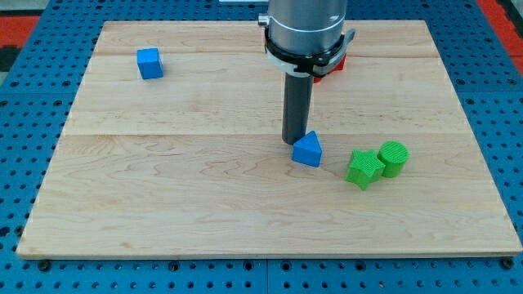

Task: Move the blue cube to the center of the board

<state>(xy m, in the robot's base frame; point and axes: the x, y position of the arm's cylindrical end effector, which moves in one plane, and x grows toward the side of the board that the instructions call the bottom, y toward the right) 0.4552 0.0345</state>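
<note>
Blue cube [149, 63] sits near the board's [163, 204] top-left corner, well apart from your tip [294, 143]. Tip: bare rod, no claw to read, touching the blue triangular block [308, 150]. To the view's right: green star-shaped block [364, 168], green cylinder [393, 158]. Red block [337, 62] partly hidden behind the arm.

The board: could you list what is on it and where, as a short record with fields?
board: pale wood, on a blue pegboard
blue cube: near the view's top left, far from the tip
blue wedge: near the centre
tip: dark rod's end, at the blue wedge's left edge, seemingly touching
green star: view's right
green cylinder: just right of the star, the two close or touching
red block: at the top, mostly hidden behind the arm, shape unclear
task state: blue cube not yet at the centre
</note>
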